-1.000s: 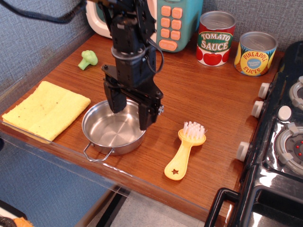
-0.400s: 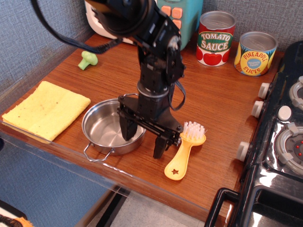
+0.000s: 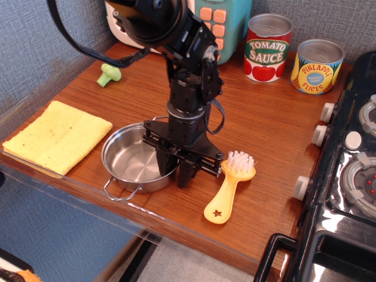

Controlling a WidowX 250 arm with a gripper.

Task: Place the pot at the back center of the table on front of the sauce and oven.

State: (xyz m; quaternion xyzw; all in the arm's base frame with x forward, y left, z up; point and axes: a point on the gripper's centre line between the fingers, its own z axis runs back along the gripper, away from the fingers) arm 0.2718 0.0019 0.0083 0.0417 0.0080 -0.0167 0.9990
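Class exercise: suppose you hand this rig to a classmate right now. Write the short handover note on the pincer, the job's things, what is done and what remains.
Pincer: lowered at the pot's right rim, jaws closing on the wall.
Pot: at the table's front left, not yet lifted.
Sauce and oven: at the back edge.
Done: fingers placed astride the rim.
Left: grasp the rim, lift the pot, carry it to the back center, set it down in front of the sauce and oven, then release.
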